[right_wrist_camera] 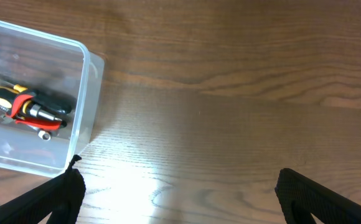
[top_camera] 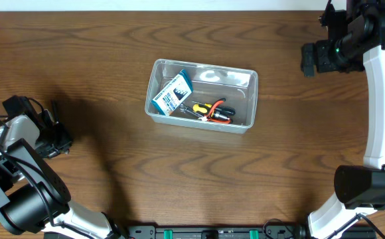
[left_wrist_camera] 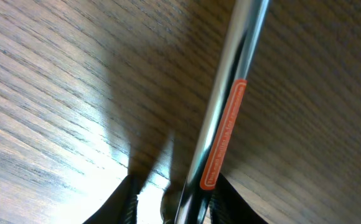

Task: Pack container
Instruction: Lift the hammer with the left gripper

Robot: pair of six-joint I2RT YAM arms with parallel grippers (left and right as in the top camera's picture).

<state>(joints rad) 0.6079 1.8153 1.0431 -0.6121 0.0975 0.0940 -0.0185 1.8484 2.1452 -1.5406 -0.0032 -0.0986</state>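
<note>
The clear plastic container [top_camera: 206, 67] stands mid-table. It holds a blue-and-white box [top_camera: 172, 94], red-handled pliers [top_camera: 218, 113] and a yellow-and-black tool [top_camera: 199, 106]. Its corner also shows in the right wrist view [right_wrist_camera: 84, 93]. My left gripper [top_camera: 58, 135] is low over the table at the far left. In the left wrist view its fingers [left_wrist_camera: 173, 200] straddle a shiny metal tool with an orange label [left_wrist_camera: 227, 118]. The right finger is against the tool and a gap shows at the left finger. My right gripper [top_camera: 308, 60] is open and empty [right_wrist_camera: 180, 193], right of the container.
The wooden table [top_camera: 179, 179] stretches round the container. The left arm's base [top_camera: 134, 233] sits at the front left and the right arm's base [top_camera: 368, 186] at the front right. A black rail [top_camera: 212, 232] runs along the front edge.
</note>
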